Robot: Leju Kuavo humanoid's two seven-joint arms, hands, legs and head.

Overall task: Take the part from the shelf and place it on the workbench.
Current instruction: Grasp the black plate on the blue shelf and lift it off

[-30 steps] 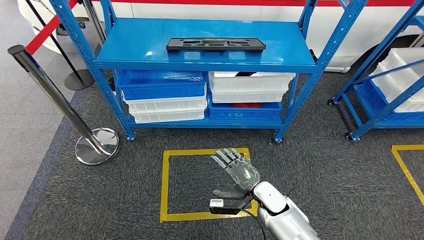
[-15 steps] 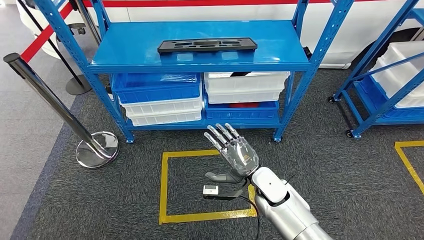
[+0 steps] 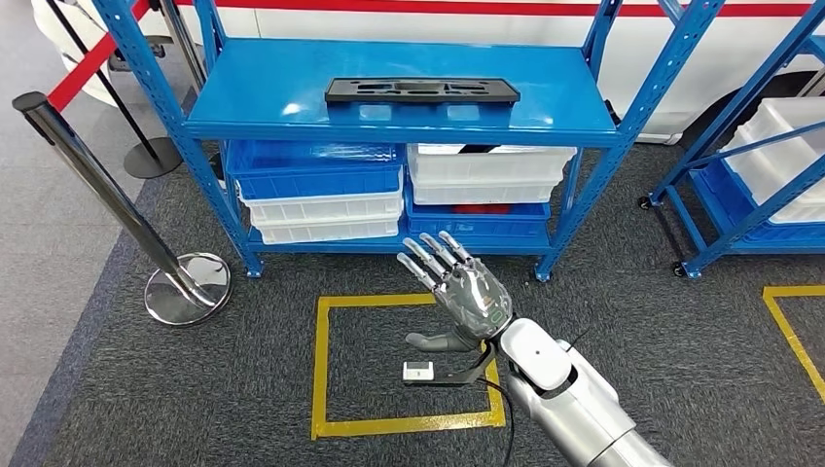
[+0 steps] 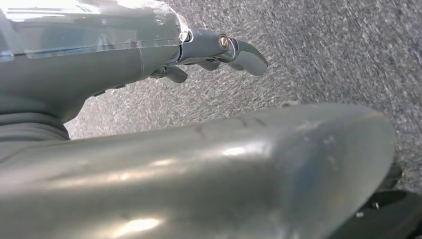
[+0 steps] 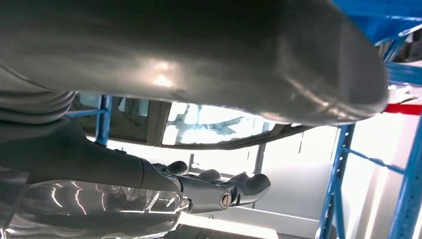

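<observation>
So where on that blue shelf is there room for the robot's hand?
The top shelf is bare left and right of the black part, and in front of it up to the edge. Below it is crowded: stacked bins fill that level. The right hand hangs open over the carpet.

Part (image 3: 421,90) atop shelf (image 3: 292,107), bins (image 3: 321,190) beneath.

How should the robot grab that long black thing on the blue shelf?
Probably around the middle of the black part, from the front edge nearest the robot. It lies flat and long crosswise on the top shelf, so a centred grip should keep it level.
</observation>
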